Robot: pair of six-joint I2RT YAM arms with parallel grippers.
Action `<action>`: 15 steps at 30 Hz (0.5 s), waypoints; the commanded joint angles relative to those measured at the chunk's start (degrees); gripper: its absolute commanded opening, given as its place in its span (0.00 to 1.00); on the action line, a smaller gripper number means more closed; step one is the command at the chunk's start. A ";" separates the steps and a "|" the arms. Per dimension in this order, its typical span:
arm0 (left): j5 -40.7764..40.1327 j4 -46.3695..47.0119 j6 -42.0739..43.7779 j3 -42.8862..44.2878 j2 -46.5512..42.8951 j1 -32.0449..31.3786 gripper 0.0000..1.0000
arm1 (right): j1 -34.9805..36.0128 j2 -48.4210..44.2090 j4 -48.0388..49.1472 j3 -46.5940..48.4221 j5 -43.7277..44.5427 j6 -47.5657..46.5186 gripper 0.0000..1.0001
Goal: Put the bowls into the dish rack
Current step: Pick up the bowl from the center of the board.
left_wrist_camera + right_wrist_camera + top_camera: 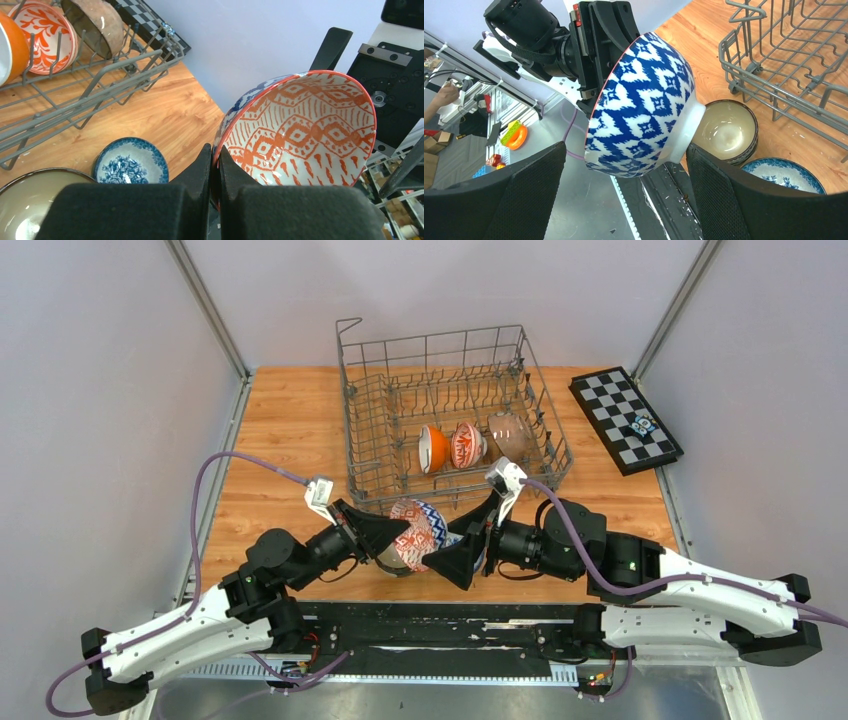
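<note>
One bowl point(300, 130) rim pinched by left tool point(216, 154); right tool point(625, 149) straddles it.

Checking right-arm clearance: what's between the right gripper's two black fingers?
Right wrist view: the round ceramic bowl, blue-white patterned outside, sits between the fingers of the open right gripper. The left gripper pinches its rim.

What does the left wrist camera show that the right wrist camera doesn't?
Left wrist only: the orange-patterned inside of the held bowl, three racked bowls, and the board. Both: that bowl's blue-white outside, with the open right tool straddling it, the left tool shut on its rim, the rack, and a beige bowl and blue bowl on the table.
</note>
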 commanded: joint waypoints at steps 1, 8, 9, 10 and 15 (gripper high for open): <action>0.03 5.99 -1.36 -0.34 -0.50 0.46 0.00 | 0.60 -0.22 2.53 -1.20 -1.64 1.23 0.90; 0.19 7.48 -1.58 -0.62 -0.30 0.48 0.00 | 0.61 -0.40 3.55 -1.50 -1.65 1.57 0.87; 0.27 7.66 -1.64 -0.62 -0.16 0.42 0.00 | 0.56 -0.48 3.69 -1.53 -1.44 1.63 0.87; 0.37 7.88 -1.57 -0.69 -0.06 0.40 0.00 | 0.61 -0.48 3.87 -1.53 -1.33 1.72 0.87; 0.38 8.70 -1.60 -1.20 0.15 0.45 0.00 | 0.59 -0.54 5.67 -1.99 -1.01 2.24 0.87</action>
